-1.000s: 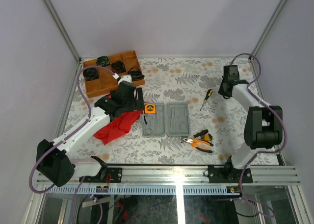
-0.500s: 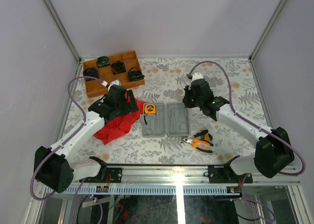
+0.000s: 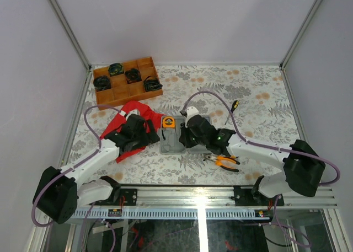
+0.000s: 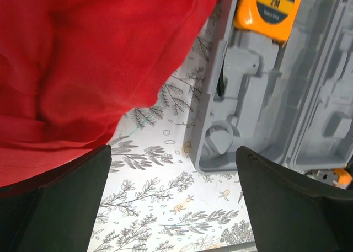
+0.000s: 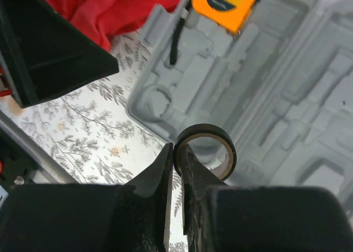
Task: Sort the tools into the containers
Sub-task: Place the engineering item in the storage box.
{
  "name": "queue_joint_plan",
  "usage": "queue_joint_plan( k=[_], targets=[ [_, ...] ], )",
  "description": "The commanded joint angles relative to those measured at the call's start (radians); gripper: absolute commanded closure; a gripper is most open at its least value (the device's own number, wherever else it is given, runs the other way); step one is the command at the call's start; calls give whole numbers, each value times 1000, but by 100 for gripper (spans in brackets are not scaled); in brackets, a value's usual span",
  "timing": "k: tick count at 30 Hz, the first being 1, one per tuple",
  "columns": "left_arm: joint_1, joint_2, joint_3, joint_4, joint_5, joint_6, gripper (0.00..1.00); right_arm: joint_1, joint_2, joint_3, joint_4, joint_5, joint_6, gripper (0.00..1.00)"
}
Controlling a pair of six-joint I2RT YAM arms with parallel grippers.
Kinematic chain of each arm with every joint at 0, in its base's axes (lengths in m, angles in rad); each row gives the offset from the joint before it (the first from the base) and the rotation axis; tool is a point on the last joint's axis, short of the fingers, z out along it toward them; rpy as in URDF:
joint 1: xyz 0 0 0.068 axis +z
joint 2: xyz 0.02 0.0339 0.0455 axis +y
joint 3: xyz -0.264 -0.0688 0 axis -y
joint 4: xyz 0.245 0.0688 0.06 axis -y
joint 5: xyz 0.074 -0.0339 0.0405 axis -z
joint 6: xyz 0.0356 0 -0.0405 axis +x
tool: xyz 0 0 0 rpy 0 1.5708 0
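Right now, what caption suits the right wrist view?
Right fingers pinch a black tape roll over the open grey case, orange tape measure resting inside.

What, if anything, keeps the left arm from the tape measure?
Probably nothing: yes. The open left fingers hang beside the case, the tape measure lies uncovered ahead, the cloth is off to the side, and the right fingers sit further along the case.

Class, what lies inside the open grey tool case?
An orange tape measure sits in one corner recess; other visible recesses are empty. The right gripper, holding a black tape roll, hides part of the case from above.
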Motion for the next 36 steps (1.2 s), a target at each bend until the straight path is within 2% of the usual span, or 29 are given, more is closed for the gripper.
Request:
queue_joint_plan(
  k=[1, 4, 8, 13, 21, 26, 29, 36],
  targets=[
    [-43, 7, -62, 198, 97, -25, 8, 21, -75, -79, 36, 191, 137, 100],
    [-81, 35, -80, 243, 92, -35, 8, 21, -171, -168, 31, 287, 199, 100],
    [-129, 85, -97, 306, 89, -49, 9, 21, -269, -254, 24, 320, 229, 100],
    [-198, 176, -98, 386, 75, -61, 18, 22, -316, -289, 4, 310, 246, 100],
    [-351, 280, -38, 412, 4, -83, 21, 21, -364, -312, -51, 368, 260, 100],
    [-393, 246, -36, 403, -25, -103, 21, 21, -393, -326, -65, 389, 249, 100],
    [-391, 205, -26, 335, -85, -107, 19, 22, -379, -318, -64, 370, 220, 100],
    [-357, 106, -6, 196, -181, -60, 13, 21, -291, -260, 35, 252, 120, 99]
  ],
)
